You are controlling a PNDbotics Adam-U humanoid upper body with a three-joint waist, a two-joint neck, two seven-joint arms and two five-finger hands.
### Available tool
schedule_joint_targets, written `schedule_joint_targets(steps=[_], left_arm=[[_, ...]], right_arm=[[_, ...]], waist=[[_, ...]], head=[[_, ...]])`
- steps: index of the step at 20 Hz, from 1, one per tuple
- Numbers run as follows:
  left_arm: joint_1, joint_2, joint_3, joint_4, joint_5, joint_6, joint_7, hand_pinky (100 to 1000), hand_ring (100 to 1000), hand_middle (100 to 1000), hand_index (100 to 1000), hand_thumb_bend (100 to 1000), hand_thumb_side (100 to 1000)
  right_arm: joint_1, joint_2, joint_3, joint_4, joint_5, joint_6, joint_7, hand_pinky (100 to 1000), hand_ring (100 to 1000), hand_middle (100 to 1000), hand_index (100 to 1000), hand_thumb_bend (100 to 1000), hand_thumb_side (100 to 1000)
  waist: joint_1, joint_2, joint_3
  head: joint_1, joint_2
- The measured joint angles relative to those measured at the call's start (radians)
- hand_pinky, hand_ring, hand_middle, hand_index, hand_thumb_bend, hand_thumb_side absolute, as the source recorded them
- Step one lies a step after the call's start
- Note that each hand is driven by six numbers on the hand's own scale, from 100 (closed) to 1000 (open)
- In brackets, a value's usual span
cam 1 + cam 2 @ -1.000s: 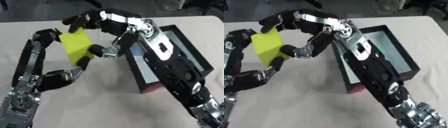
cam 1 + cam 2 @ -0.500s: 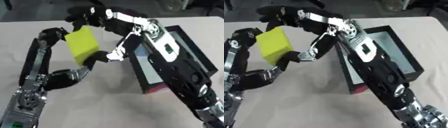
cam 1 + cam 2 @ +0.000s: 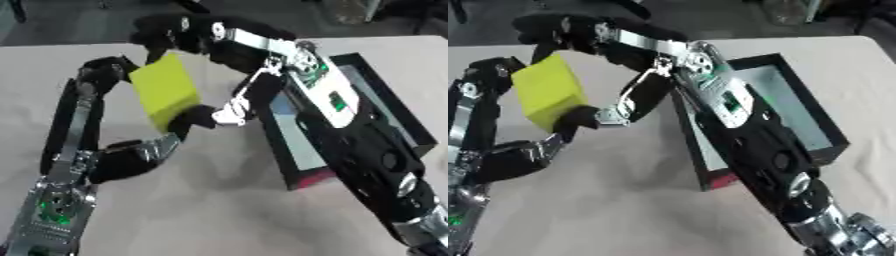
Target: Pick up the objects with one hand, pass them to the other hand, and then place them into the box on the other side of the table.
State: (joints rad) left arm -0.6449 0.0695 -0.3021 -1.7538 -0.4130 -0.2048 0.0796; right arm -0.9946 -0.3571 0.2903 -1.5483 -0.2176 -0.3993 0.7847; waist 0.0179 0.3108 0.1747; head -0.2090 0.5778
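Bright yellow foam-like block [image 3: 164, 92] is up off the beige cloth-covered table [image 3: 210, 205], pinched in the left hand, just left of the black rectangular open box w/ pale blue-grey floor [image 3: 794, 107]. Left hand [image 3: 103, 75] curls on the block's upper-left edge w/ its thumb at the lower corner. Right hand [image 3: 166, 36] is open by the block, fingers stretched out past the top corner.

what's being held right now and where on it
The yellow block, gripped by the left hand at its upper left edge and lower corner.
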Motion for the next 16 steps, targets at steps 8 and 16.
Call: schedule_joint_targets(steps=[8,16], left_arm=[[0.001,0.001,0.004,0.001,-0.02,-0.013,0.015,682,492,427,537,100,216],[0.002,0.001,0.008,0.001,-0.035,-0.022,0.021,683,495,427,537,100,204]], right_arm=[[-0.002,0.001,0.0,0.001,0.038,0.003,0.003,950,1000,692,1000,100,159],[-0.007,0.002,-0.005,0.001,0.038,0.02,0.02,924,1000,494,1000,100,116]], waist=[[0.0,0.0,0.001],[0.0,0.0,0.003]], head=[[0.0,-0.001],[0.001,-0.005]])
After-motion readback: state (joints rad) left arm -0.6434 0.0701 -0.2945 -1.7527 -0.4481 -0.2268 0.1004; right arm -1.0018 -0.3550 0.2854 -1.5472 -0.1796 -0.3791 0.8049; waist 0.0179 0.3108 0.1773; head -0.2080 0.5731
